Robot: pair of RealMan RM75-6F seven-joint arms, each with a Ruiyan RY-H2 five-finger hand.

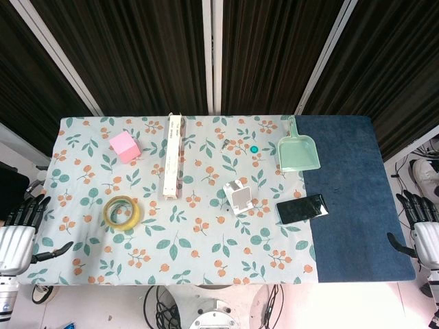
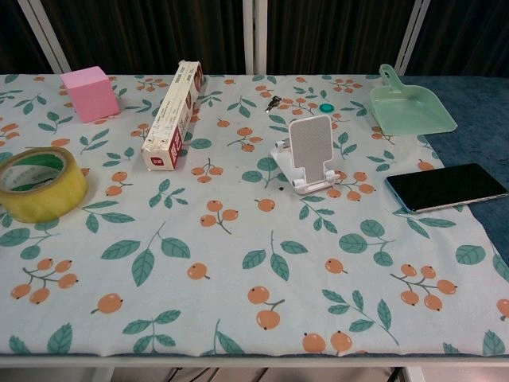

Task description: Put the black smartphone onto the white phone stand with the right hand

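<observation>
Table (image 1: 357,205) under floral cloth (image 1: 171,240)

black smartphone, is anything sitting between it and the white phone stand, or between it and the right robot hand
Nothing visible blocks either path. The flat black smartphone lies just right of the upright white plastic phone stand, with only bare floral cloth between them. The right robot hand waits open beyond the table's right edge, with bare blue cloth between.

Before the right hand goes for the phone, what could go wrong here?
1. The phone lies flat across the edge of the floral cloth, so the fingers may struggle to get under it and could drag the cloth.
2. The stand looks light and sits loose; a nudge while placing the phone could tip or slide it.
3. The dustpan sits just behind the phone, so a reach from the right hand that overshoots could knock it.
</observation>
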